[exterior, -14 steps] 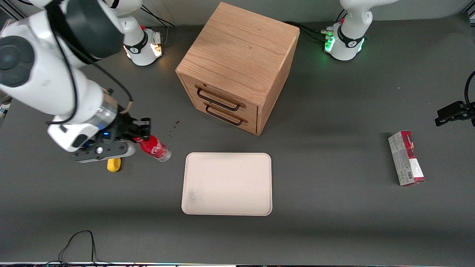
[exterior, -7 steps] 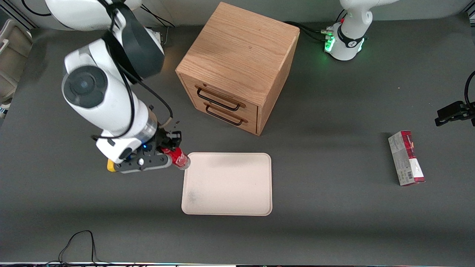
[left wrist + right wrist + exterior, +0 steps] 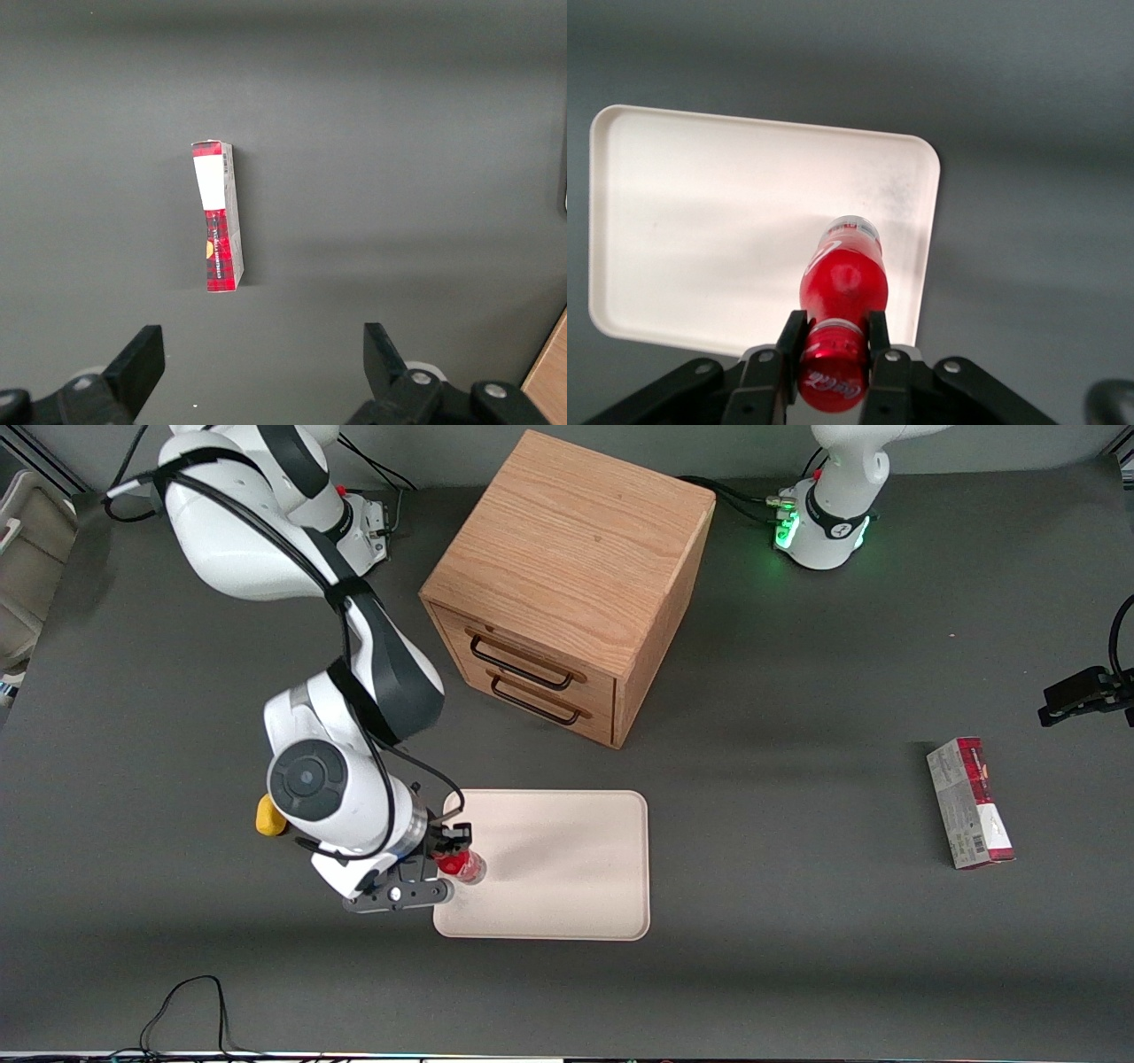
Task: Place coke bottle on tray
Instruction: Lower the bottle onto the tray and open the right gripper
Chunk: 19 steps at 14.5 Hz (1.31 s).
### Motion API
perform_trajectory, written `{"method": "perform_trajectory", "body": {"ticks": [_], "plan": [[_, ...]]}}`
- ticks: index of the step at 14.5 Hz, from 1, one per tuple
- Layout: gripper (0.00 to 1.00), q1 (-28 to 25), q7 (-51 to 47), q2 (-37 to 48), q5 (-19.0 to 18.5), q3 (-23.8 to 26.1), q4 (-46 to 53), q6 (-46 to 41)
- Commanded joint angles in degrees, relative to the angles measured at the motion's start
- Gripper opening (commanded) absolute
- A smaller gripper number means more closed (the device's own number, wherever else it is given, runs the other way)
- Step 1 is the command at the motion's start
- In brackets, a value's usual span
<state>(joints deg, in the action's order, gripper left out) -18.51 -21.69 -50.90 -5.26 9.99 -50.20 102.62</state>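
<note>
The coke bottle (image 3: 461, 864) (image 3: 842, 279), clear plastic with a red cap and red label, hangs cap-up in my right gripper (image 3: 447, 849) (image 3: 834, 329), which is shut on the cap. The bottle is over the cream-white tray (image 3: 567, 868) (image 3: 700, 230), near the tray's edge toward the working arm's end. I cannot tell whether the bottle's base touches the tray. The black fingers (image 3: 792, 329) press the cap from both sides.
A wooden two-drawer cabinet (image 3: 567, 584) stands farther from the front camera than the tray. A yellow lump (image 3: 268, 816) lies beside the working arm's wrist. A red-and-grey carton (image 3: 970, 802) (image 3: 218, 215) lies toward the parked arm's end of the table.
The right arm has carried the bottle from beside the yellow lump, past the tray's corner, to above the tray, and turned it more upright. The yellow lump is uncovered again.
</note>
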Motion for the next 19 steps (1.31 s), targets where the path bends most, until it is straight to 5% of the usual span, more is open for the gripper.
{"method": "perform_trajectory", "body": {"ticks": [1,5,18,19], "plan": [[0.00,0.0,0.1,-2.4,-1.5,0.2,2.2,1.8],[0.00,0.0,0.9,-4.2,-5.4,0.3,2.1,3.5],[0.00,-0.2,-0.3,-4.8,-5.4,0.6,1.5,5.0],[0.37,-0.2,-1.0,-4.8,-5.3,0.6,1.4,5.0]]}}
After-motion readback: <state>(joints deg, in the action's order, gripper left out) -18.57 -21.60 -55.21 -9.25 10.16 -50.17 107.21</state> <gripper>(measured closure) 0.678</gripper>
